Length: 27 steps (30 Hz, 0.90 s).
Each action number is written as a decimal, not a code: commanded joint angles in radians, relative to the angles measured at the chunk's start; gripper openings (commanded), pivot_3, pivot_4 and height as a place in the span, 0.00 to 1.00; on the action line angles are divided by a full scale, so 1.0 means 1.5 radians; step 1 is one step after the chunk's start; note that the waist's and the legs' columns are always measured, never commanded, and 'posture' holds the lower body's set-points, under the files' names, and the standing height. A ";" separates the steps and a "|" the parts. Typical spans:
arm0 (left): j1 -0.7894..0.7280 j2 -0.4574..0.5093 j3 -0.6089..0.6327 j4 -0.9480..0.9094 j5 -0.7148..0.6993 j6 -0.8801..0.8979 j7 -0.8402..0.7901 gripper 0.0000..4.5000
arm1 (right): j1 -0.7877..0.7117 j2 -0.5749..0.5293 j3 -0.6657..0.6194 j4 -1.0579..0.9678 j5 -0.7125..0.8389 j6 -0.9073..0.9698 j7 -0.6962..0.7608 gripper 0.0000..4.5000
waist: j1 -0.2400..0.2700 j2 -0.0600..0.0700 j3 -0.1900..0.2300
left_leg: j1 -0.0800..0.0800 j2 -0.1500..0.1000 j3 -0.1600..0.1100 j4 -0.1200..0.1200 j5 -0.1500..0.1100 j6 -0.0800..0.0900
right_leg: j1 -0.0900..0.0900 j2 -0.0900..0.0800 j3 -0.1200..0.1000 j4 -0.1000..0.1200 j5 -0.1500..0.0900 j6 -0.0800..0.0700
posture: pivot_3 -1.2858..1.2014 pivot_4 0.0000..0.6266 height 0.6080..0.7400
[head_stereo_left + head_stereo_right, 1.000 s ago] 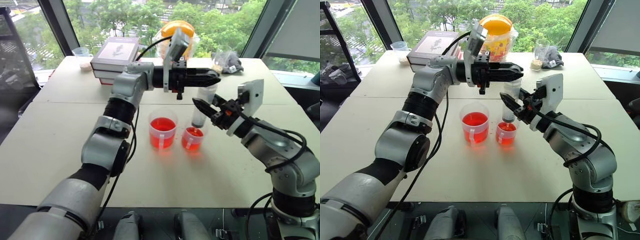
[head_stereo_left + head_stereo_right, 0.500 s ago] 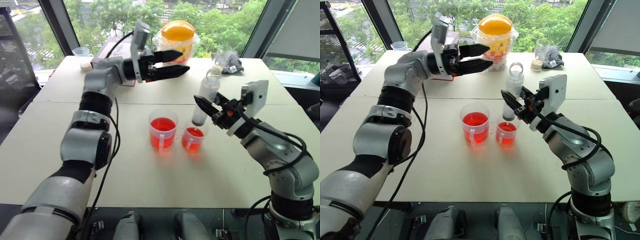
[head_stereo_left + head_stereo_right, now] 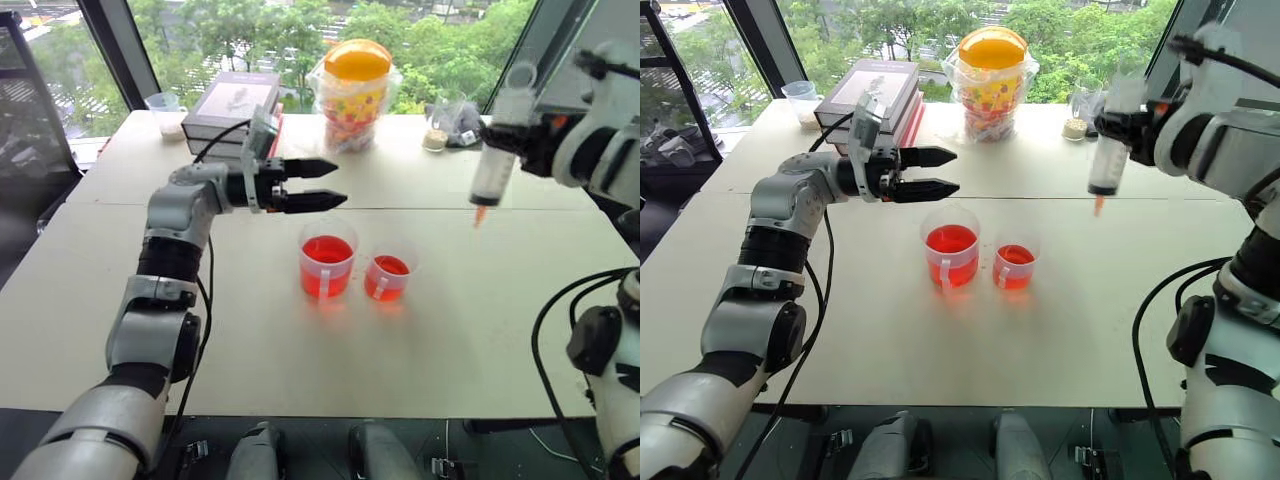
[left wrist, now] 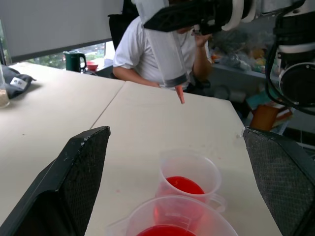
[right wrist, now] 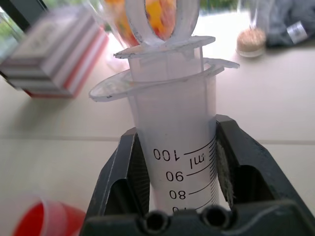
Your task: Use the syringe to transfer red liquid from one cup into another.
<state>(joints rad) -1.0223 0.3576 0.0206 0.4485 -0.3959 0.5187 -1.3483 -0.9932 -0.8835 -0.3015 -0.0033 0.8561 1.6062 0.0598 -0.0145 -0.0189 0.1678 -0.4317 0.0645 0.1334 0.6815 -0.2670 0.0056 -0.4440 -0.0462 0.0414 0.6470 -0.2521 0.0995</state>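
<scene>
Pale matte tabletop (image 3: 300, 350) carries the taller clear cup (image 3: 326, 260) and the shorter clear cup (image 3: 388, 276), both showing translucent red liquid (image 3: 325, 250), just below the left gripper (image 3: 332, 183), whose black fingers are spread empty. Beyond them to the right, the clear ribbed syringe (image 3: 495, 160) is clamped upright in the right gripper (image 5: 179, 169), lifted well clear of both cups with its plunger pressed in, so the transfer is judged largely done.

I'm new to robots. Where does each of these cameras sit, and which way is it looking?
Head cameras, left and right eye: look forward and down over the table, showing both arms, the left gripper and two red cups.
Left wrist: looks between its open fingers at the small cup, the syringe and a seated person.
Right wrist: close on the syringe gripped between its fingers.
Shared: every view shows the syringe.
</scene>
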 commanded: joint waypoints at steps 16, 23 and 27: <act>0.108 0.029 -0.006 -0.217 -0.079 0.078 0.089 0.98 | 0.091 0.041 0.193 0.298 -0.208 -0.117 0.184 0.32 | -0.002 0.000 0.000 | 0.001 0.000 0.000 0.001 0.000 0.000 | 0.001 0.001 0.000 0.001 0.000 0.001 | 0.52 0.24 1.00; 0.113 0.050 -0.001 -0.240 -0.098 0.105 0.099 1.00 | 0.084 0.047 0.152 0.248 -0.227 -0.093 0.207 0.99 | -0.002 0.000 0.000 | 0.002 0.000 0.000 0.001 0.000 0.000 | 0.001 0.001 0.000 0.002 0.000 0.001 | 0.52 0.24 1.00; 0.119 0.068 0.002 -0.256 -0.108 0.117 0.105 1.00 | 0.096 0.019 0.096 0.109 -0.206 -0.032 0.211 0.99 | -0.002 0.000 0.000 | 0.002 0.000 0.000 0.001 0.000 0.000 | 0.001 0.001 0.001 0.002 0.000 0.001 | 0.52 0.24 1.00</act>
<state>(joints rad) -0.8385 0.4444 0.0128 0.1068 -0.5363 0.6902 -1.1948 -0.8414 -0.8136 -0.0960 0.2843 0.5267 1.5190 0.3662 -0.0172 -0.0189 0.1675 -0.4294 0.0645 0.1334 0.6832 -0.2668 0.0052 -0.4429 -0.0452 0.0420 0.6497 -0.2518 0.1003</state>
